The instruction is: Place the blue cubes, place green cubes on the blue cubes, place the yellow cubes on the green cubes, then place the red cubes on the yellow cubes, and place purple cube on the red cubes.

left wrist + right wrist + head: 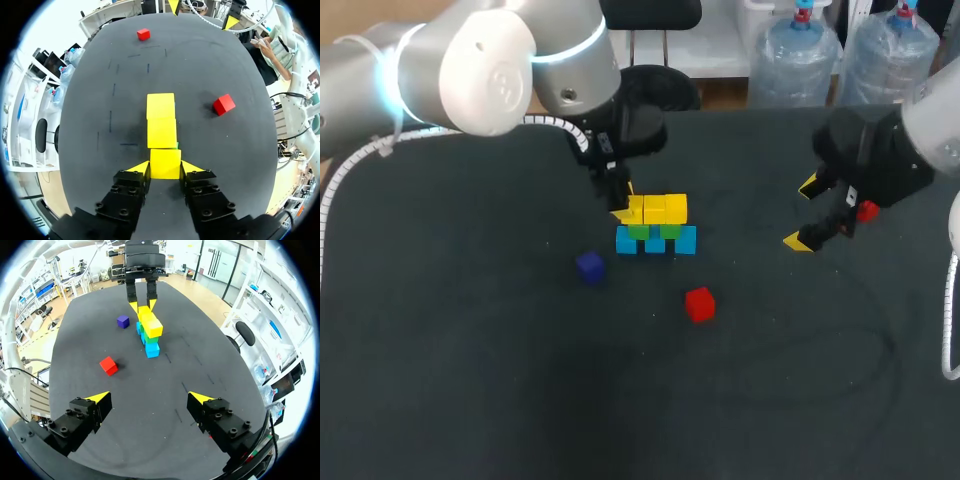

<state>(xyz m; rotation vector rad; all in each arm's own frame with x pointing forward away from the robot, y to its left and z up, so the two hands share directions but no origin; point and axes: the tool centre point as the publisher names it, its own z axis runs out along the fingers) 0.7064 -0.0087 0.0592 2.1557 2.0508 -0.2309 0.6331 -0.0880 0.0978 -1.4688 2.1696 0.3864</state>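
Note:
Three blue cubes [656, 241] form a row at the table's middle, with green cubes [639, 232] on them and yellow cubes [666, 209] on top. My left gripper [165, 169] is shut on the yellow cube [165, 162] at the row's left end, which rests level with the other two yellow cubes [161, 120]. A purple cube [589, 265] lies front-left of the stack. One red cube [699, 303] lies front-right of it. A second red cube [867, 210] sits beside my right gripper [804, 214], which stands open far right of the stack, nothing between its fingers [100, 399].
In the right wrist view the stack [149, 335], the purple cube [123, 321] and a red cube [108, 365] lie well ahead of the open gripper [150, 399], with my left gripper [142, 302] over the stack's far end. Dark tabletop [520, 380] spreads in front.

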